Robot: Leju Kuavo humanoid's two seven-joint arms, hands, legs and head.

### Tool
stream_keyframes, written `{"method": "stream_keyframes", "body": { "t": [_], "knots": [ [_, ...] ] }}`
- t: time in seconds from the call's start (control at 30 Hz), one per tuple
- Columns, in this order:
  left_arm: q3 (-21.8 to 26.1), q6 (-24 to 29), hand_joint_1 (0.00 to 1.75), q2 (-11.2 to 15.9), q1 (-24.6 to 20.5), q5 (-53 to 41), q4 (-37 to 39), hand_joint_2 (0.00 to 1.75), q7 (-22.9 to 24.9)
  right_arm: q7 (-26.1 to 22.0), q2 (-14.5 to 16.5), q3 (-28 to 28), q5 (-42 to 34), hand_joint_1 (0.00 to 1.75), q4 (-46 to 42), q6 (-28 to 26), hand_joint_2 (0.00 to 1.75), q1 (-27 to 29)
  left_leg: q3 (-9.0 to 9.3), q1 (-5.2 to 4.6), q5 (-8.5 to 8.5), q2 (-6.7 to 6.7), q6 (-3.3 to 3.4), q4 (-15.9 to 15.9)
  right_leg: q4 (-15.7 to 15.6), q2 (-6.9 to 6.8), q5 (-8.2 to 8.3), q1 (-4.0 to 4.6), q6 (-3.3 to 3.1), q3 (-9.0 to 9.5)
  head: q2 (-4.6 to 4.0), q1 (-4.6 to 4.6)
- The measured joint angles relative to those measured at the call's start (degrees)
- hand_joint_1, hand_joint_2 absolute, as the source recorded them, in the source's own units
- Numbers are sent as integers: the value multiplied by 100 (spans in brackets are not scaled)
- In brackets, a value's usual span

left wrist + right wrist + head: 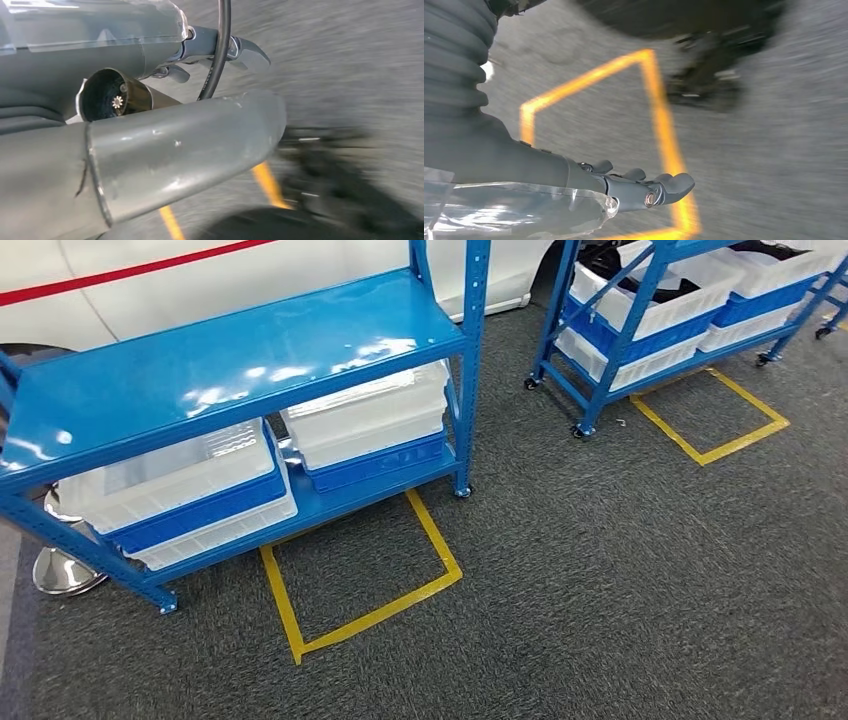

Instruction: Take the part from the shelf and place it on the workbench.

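Both hands hang low over the carpet, left hand (220,50) and right hand (644,187) loosely extended holding nothing, with the blue shelf (240,360) and its white bins (370,415) well ahead, neither arm obviously nearer.

We see the left hand (165,150): thick grey thumb, scuffed; black cable crossing upper centre; clear plastic cover upper left; dark round socket with small white star-shaped part. Right hand (624,187): grey ribbed cover at left, dark fingers (674,185), brass screw, clear plastic lower left.
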Motion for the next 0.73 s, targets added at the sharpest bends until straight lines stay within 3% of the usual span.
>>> {"method": "stream_keyframes", "body": {
  "t": [0.07, 0.1, 0.13, 0.2, 0.23, 0.3, 0.33, 0.4, 0.43, 0.47, 0.53, 0.57, 0.63, 0.73],
  "knots": [
    [64, 7, 0, 4, 167, -64, 188, 0, -3, -7, 12, -7, -38, 0, -236, 3, 175, -140, 416, -26, 286, 284, 60, -706, -5, -124, -50, 14, 62, 29, 0, 6],
    [92, 11, 0, 7, 205, -111, 203, 0, -7, -18, 15, -11, -62, 0, -279, 4, 175, -170, 527, -41, 337, 388, 95, -888, -12, -176, -72, 17, 102, 45, 0, 7],
    [114, 16, 0, 8, 180, -163, 131, 0, -16, -22, 20, -15, -90, 0, -229, 7, 175, -148, 552, -59, 332, 401, 129, -931, -25, -240, -90, 17, 142, 63, 0, 10],
    [143, 22, 0, 5, -45, -244, -185, 0, -40, -20, 32, -21, -133, 0, 57, 9, 175, 36, 542, -51, 365, 192, 197, -997, -51, -395, -124, 2, 216, 167, 0, 11],
    [163, 24, 0, -1, -234, -263, -379, 0, -53, -9, 36, -25, -144, 0, 247, 10, 175, 204, 552, -31, 394, 60, 233, -1044, -10, -323, -175, -4, 249, 192, 0, 16],
    [215, 26, 0, -10, -623, -282, -761, 0, -60, 1, 40, -35, -145, 0, 616, 14, 175, 592, 579, 19, 445, -176, 285, -1112, 403, 85, -434, -18, 292, 25, 0, 24],
    [234, 26, 0, -14, -790, -286, -938, 0, -62, 1, 43, -38, -145, 0, 802, 17, 175, 778, 574, 20, 448, -275, 297, -1111, 764, 296, -614, -18, 299, -178, 0, 27],
    [262, 29, 0, -16, -1021, -291, -1205, 0, -64, 4, 43, -40, -145, 0, 1086, 25, 175, 1056, 564, 15, 442, -455, 303, -1097, 1420, 441, -824, -16, 306, -591, 0, 29],
    [270, 31, 0, -17, -1080, -291, -1280, 0, -66, 4, 40, -40, -145, 0, 1165, 23, 175, 1135, 570, 14, 435, -537, 299, -1093, 1492, 456, -754, -15, 306, -684, 0, 28],
    [277, 33, 0, -17, -1092, -291, -1317, 0, -64, 1, 36, -41, -145, 0, 1202, 21, 175, 1161, 584, 15, 425, -606, 289, -1089, 1340, 467, -570, -15, 304, -666, 0, 28],
    [284, 35, 0, -21, -1001, -290, -1278, 0, -58, -8, 32, -42, -145, 0, 1149, 16, 175, 1078, 614, 23, 390, -704, 251, -1076, 608, 617, -86, -37, 294, -389, 0, 28],
    [288, 34, 0, -25, -913, -290, -1211, 0, -52, -13, 32, -43, -145, 0, 1088, 14, 175, 989, 611, 20, 362, -734, 219, -1060, 293, 707, 72, -37, 280, -254, 0, 30],
    [300, 32, 0, -35, -651, -289, -997, 0, -43, -23, 44, -45, -145, 0, 871, 14, 175, 726, 587, 16, 330, -787, 161, -1046, 45, 788, 161, -26, 229, -133, 0, 26],
    [315, 31, 0, -47, -232, -289, -531, 0, -35, -29, 68, -46, -145, 0, 392, 15, 175, 300, 579, 16, 315, -848, 100, -1039, 24, 653, 160, -19, 140, -116, 0, 23]
  ]
}}
